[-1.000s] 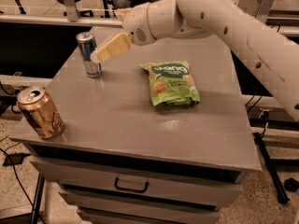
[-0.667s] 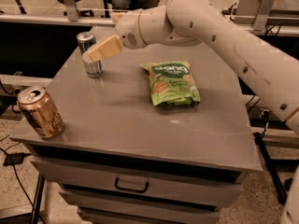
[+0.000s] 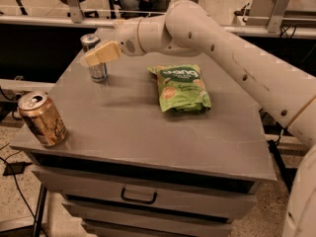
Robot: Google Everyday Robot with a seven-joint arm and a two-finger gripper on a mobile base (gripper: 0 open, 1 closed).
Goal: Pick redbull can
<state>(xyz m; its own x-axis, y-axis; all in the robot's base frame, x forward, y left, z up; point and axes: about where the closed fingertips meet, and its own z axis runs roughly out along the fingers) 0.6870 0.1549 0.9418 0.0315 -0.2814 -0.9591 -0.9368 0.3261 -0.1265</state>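
Redbull can (image 3: 98,73) upright at far left of grey cabinet top (image 3: 123,132), long axis vertical, silver top up. Partly hidden behind gripper (image 3: 98,54), reaching in from the right; fingers spread wide. Gold-orange can (image 3: 42,118) near left corner. Green snack bag (image 3: 182,88) lying mid-table, right of gripper.

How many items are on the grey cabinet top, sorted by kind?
Cans: 2 (redbull can at the back left, gold can at the front left corner)
Snack bags: 1 (green snack bag)
Total: 3
Not counted: the end effector, which overlaps the redbull can's upper part in this view.
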